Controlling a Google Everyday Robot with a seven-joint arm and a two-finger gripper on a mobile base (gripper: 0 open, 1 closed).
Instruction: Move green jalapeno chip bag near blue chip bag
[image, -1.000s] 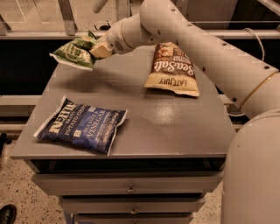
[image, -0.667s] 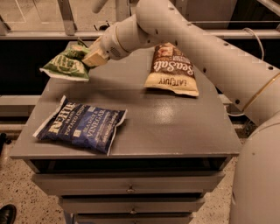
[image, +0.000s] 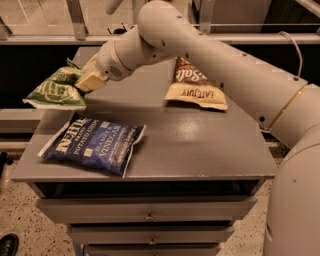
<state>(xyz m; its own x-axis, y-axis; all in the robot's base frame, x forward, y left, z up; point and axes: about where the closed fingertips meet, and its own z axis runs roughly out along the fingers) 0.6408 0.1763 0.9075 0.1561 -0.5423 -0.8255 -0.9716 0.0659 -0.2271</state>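
The green jalapeno chip bag (image: 56, 90) hangs in the air at the table's left edge, just above and behind the blue chip bag (image: 93, 144). My gripper (image: 86, 80) is shut on the green bag's right end and holds it off the tabletop. The blue bag lies flat at the front left of the grey table (image: 200, 145), its white lettering facing up. The white arm reaches in from the right, across the back of the table.
A brown-and-cream Sea Salt chip bag (image: 196, 90) lies at the back right of the table. Drawers (image: 150, 215) sit under the tabletop. A railing and dark shelving run behind the table. A shoe (image: 7, 245) shows at the bottom left on the floor.
My gripper has carried the green bag down and toward the front left, closer to the blue bag. The blue and Sea Salt bags have not moved.
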